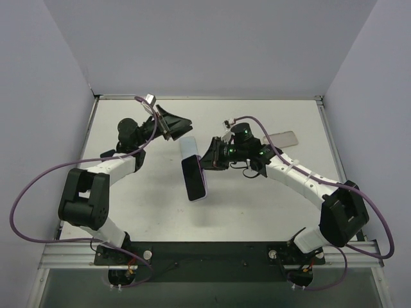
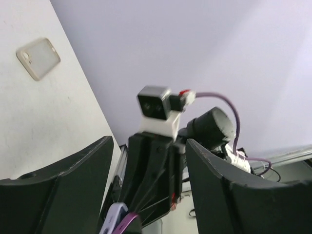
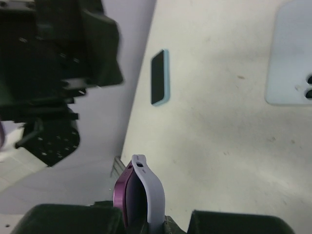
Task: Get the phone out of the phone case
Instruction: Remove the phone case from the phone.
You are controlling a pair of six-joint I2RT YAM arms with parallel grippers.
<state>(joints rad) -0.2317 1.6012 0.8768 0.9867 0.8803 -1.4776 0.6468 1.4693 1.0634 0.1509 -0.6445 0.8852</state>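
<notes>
Phone [image 1: 194,174], apparently cased, sits pinched in right jaws; left jaws spread nearby.

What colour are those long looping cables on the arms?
Purple cables, clearest in the top external view.

Left claw [image 1: 182,130] and right claw [image 1: 207,162] are black, on white links [image 1: 119,168] with black joints [image 1: 83,196] and looping purple cables [image 1: 38,177].

Purple phone [image 3: 120,197], edge-on, lies pressed against its pale lavender case [image 3: 148,190], both raised.
</notes>
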